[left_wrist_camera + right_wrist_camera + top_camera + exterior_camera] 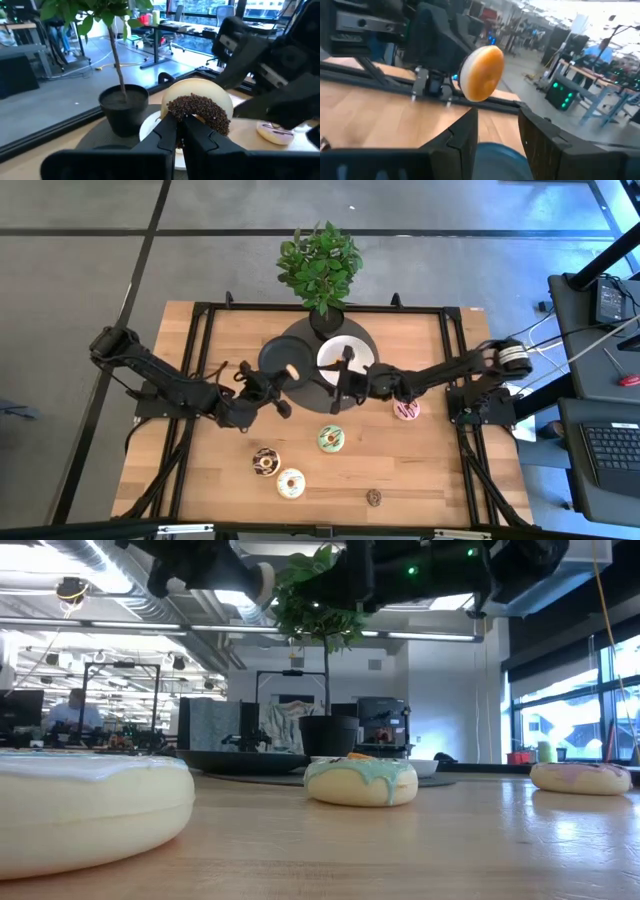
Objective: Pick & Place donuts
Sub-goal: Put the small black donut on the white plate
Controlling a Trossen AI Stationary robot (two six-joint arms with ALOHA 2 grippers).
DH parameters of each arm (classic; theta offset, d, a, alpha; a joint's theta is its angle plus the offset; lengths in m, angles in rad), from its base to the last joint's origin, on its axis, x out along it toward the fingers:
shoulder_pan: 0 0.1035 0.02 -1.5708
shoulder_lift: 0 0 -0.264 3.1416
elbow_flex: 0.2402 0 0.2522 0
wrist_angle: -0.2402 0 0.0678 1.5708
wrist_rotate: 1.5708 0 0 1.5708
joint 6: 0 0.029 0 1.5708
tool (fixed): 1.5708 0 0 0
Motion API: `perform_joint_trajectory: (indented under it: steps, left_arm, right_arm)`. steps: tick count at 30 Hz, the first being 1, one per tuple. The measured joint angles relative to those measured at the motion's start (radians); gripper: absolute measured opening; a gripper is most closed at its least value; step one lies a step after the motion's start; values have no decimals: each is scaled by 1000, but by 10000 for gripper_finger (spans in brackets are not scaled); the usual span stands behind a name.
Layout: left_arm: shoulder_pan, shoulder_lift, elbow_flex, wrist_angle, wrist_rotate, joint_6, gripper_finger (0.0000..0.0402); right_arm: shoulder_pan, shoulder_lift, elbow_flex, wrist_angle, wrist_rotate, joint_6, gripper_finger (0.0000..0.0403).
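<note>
pale butcher-block planks make up the table (420, 470), framed by black rails, with a grey office floor around it and desks off to the right of the high view. at the far edge stands a potted plant (320, 265), and just in front of it lie a black plate (290, 363) and a white plate (340, 352) side by side.

the left gripper (283, 383) hangs over the black plate with its fingers pinched nearly together on a chocolate-sprinkled donut (198, 110). in the left wrist view that donut stands on edge between the two dark fingertips, its brown crumbly frosting facing the camera and a cream-coloured body behind it.

the right gripper (345, 370) reaches in from the right and sits above the white plate. its fingers (465, 131) stand parted with a clear gap between them and nothing in it. past them its wrist view shows the underside of the held donut, pale with an orange-tan centre.

four more donuts lie flat on the wood nearer the front: a green-frosted one (331, 439) in the middle, a pink one (407, 410) to its right just below the right arm, a dark chocolate one (266, 461), and a cream-white one (291, 483) just beside it. a tiny brown donut (373, 498) lies apart near the front edge. no writing can be read anywhere.
</note>
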Motion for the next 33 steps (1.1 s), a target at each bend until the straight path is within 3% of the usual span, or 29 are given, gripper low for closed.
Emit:
perform_joint_trajectory:
  steps: [14,33]
  left_arm:
    - [0,0,0,68,-29,46,14]
    - [0,1,0,106,2,65,15]
  right_arm:
    - [3,102,78,81,-56,32,142]
    - [5,105,94,101,-55,37,142]
